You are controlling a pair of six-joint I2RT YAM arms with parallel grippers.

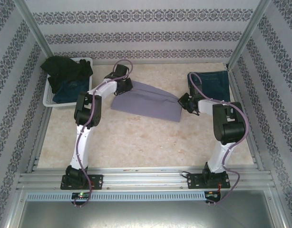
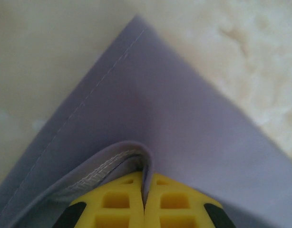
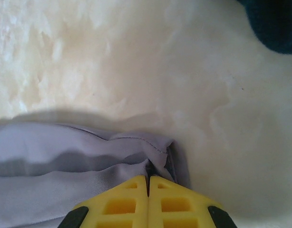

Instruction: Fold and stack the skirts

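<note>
Spanning left to right, the lavender-grey skirt (image 1: 148,103) slants, right end nearer.

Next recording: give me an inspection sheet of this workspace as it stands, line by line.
Surface: cream marbled table, no spills seen.
Job's things: lavender-grey skirt lies mid-table, pinched at both ends; denim skirt lies flat at the far right; black skirt and second denim skirt sit in the white basket at the far left.
Clutter: nothing seen.
Grippers: left gripper is shut on a hem fold of the lavender-grey skirt; right gripper is shut on its other end.
Cables: purple cable runs along each arm.
Surroundings: patterned walls on three sides; aluminium rails along the near edge.
</note>
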